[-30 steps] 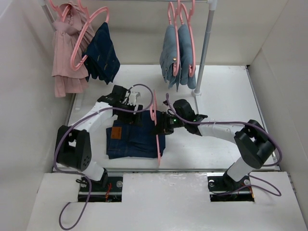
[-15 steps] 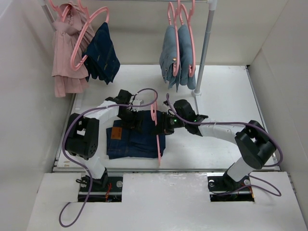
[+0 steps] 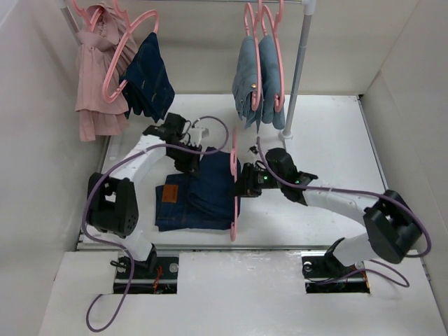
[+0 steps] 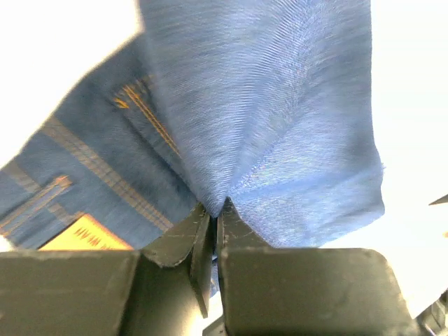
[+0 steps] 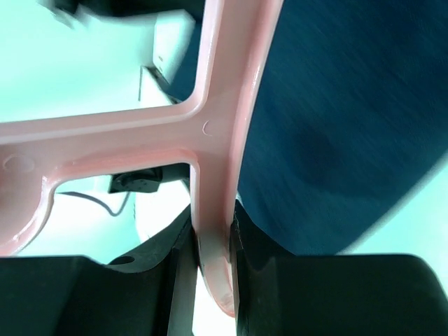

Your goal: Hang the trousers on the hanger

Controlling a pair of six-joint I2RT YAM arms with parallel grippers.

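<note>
The trousers (image 3: 199,203), dark navy jeans with a tan patch (image 3: 168,194), lie folded on the white table. My left gripper (image 3: 190,162) is shut on a fold of their far edge, and the pinched denim (image 4: 266,105) fans up from the fingertips (image 4: 215,208). The tan patch (image 4: 80,238) shows at the lower left of the left wrist view. The pink hanger (image 3: 234,178) stands on edge just right of the trousers. My right gripper (image 3: 246,186) is shut on its bar (image 5: 217,140), with dark denim right beside it.
A rail at the back carries a pink garment (image 3: 94,77), a small dark navy garment (image 3: 148,80) and light-blue jeans (image 3: 255,80) on pink hangers. Its grey pole (image 3: 297,70) stands behind my right arm. White walls close in both sides.
My left gripper came down onto the trousers' far edge and shut on the denim, lifting a fold. My right arm shifted the hanger slightly right and up.
</note>
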